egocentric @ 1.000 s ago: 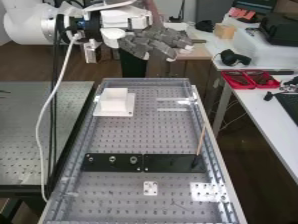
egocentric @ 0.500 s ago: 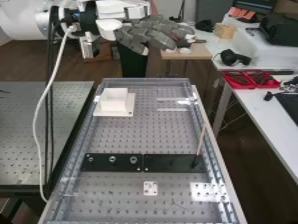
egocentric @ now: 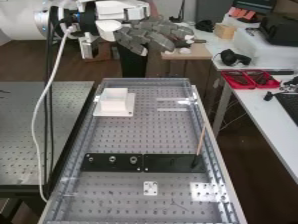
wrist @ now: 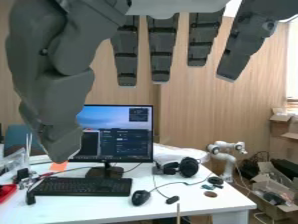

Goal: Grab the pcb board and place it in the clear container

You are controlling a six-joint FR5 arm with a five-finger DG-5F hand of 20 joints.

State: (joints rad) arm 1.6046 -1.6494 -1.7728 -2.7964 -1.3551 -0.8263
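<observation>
Unclenched, empty hand (egocentric: 156, 34), fingers nearly straight, high toward the far end of the perforated bench (egocentric: 143, 135).

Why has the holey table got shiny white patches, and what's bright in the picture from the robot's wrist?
High view: the white patches on the holey table look like glare, probably from lights. Wrist view: a bright strip beside the wooden wall, maybe a window; the monitor glows, and the hand looks dark against the wall.
</observation>
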